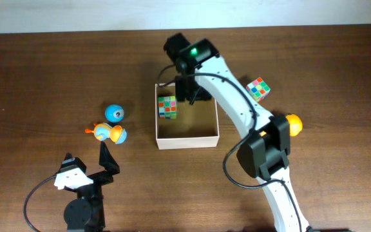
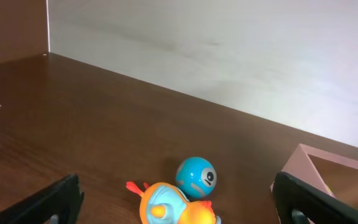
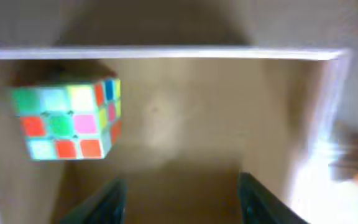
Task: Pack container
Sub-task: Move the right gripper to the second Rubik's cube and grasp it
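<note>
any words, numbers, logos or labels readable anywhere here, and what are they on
None: no readable text in any of the three views.
The colour cube in the container: plain coloured squares only, no print.
The second cube outside it: the same, no print.
The blue ball toy: a grey face patch, no letters.

Shallow square open-topped container (image 1: 187, 141), thin white walls, tan floor, upright.

Dark wooden table (image 2: 73, 118) meets a white wall (image 2: 229, 56). A blue ball toy (image 2: 196, 177) sits just behind an orange-and-blue duck toy (image 2: 169, 210). The container (image 2: 296, 160) shows one corner at right. The left gripper (image 2: 176, 186) holds its fingers (image 2: 55, 202) wide apart, nothing between them.
</note>
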`<state>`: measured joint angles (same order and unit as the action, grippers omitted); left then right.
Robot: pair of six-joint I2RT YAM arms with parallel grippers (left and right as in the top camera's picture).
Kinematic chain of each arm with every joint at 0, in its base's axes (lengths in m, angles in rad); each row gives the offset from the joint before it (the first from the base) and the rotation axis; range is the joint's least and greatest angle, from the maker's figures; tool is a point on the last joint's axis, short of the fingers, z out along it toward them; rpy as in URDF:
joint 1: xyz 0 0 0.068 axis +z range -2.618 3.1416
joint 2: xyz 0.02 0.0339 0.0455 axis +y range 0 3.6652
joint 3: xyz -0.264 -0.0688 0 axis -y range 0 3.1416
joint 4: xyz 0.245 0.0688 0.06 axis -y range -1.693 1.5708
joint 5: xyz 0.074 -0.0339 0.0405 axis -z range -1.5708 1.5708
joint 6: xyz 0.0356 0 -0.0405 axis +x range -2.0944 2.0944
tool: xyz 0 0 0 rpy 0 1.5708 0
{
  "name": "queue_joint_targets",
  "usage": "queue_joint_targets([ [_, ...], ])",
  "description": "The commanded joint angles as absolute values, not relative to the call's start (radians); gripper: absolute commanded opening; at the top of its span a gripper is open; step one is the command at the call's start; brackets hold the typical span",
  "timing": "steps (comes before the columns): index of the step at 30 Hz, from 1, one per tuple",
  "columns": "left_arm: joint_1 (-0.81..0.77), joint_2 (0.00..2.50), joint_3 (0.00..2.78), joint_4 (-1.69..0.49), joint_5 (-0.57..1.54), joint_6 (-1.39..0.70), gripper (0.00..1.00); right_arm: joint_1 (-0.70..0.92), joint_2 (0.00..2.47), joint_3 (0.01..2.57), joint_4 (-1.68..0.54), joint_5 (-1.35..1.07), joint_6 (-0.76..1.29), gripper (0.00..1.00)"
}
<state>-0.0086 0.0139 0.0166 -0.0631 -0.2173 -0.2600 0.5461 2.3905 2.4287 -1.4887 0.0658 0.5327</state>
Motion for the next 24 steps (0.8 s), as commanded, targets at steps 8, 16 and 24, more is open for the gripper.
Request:
queue_joint_targets([
  [8,-0.004,0.006,0.01,-0.061,-0.224,-0.245,0.99,0.371,2.374,2.767,-1.697,0.263,0.533,0.57],
  [16,-0.004,0.006,0.01,-0.061,-0.224,-0.245,0.99,0.201,2.378,2.738,-1.649,0.16,0.546,0.58],
  [24,-0.004,0.006,0.01,-0.061,-0.224,-0.245,0.99,0.14,2.379,2.645,-1.604,0.133,0.646,0.57],
])
